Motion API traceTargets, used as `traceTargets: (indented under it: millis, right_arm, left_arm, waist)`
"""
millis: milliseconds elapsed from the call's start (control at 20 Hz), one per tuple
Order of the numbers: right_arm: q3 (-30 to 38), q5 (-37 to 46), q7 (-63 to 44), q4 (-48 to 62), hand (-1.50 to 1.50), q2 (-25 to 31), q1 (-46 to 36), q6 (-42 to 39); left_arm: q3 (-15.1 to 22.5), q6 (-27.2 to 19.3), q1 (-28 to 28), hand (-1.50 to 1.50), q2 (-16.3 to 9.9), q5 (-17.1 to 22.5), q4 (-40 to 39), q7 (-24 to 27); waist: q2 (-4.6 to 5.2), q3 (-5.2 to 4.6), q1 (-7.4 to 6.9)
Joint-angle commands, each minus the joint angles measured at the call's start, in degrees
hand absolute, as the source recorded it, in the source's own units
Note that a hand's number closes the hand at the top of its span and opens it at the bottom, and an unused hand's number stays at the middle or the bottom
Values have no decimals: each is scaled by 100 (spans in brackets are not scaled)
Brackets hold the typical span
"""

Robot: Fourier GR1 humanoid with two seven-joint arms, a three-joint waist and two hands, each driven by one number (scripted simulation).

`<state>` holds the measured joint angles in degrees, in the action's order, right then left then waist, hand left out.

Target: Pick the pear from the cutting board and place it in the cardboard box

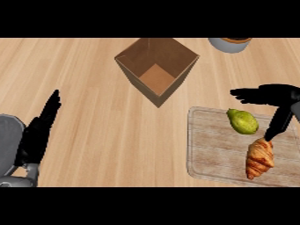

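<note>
- Your right hand (pixel 277 97) sits at the right edge of the view, over the far right corner of the cutting board (pixel 210 154). It is spread wide and holds nothing: the fingers (pixel 246 94) stretch leftward over the desk just past the board's far edge, while the thumb (pixel 279 125) points down toward you.
- The tip of that thumb ends just above the croissant (pixel 259 159); you cannot tell from this view whether it touches the pastry.
- The pear (pixel 242 121) lies on the cutting board's far half, green, with its narrow end pointing away from you and to the left. It sits below the outstretched fingers and to the left of the thumb, apart from both.
- The croissant lies just beside the pear on the nearer side, angled along the board, and the two look close to touching.
- The cutting board is a pale wooden slab with rounded corners, lying flat on the desk (pixel 93 79) at the right.
- The cardboard box (pixel 156 70) stands open-topped well to the left of the board and farther from you, one corner turned toward you, its inside bare.
- A grey round container (pixel 230 44) shows at the far edge, right of the box, partly cut off.
- Your left hand (pixel 40 129) rests at the lower left with straight fingers pointing away from you, holding nothing.
</note>
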<state>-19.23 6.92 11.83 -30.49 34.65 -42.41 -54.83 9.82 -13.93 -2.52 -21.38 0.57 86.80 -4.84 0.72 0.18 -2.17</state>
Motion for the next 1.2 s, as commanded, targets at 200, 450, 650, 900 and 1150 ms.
traceTargets:
  millis: [200,450,650,900,1150]
  right_arm:
    - [-201,426,1213,623,-150,-144,-148,-247]
    - [-251,511,1350,625,-150,-299,-22,-81]
    - [-359,645,1595,831,-150,-243,22,-18]
    - [-339,650,1580,847,-150,-342,-21,36]
    - [-340,678,1463,1051,-150,-492,-229,17]
  left_arm:
    - [156,-104,-111,0,273,-267,-104,43]
    - [-168,140,86,0,105,-87,-156,253]
    - [-119,226,389,0,0,-122,238,75]
    - [-178,79,49,0,216,-249,-9,-58]
    - [-270,247,-49,0,67,-225,240,-417]
  waist:
    - [43,5,-47]
    - [-11,-8,59]
    - [-4,-1,-9]
    - [-18,-6,74]
    - [-18,-3,34]
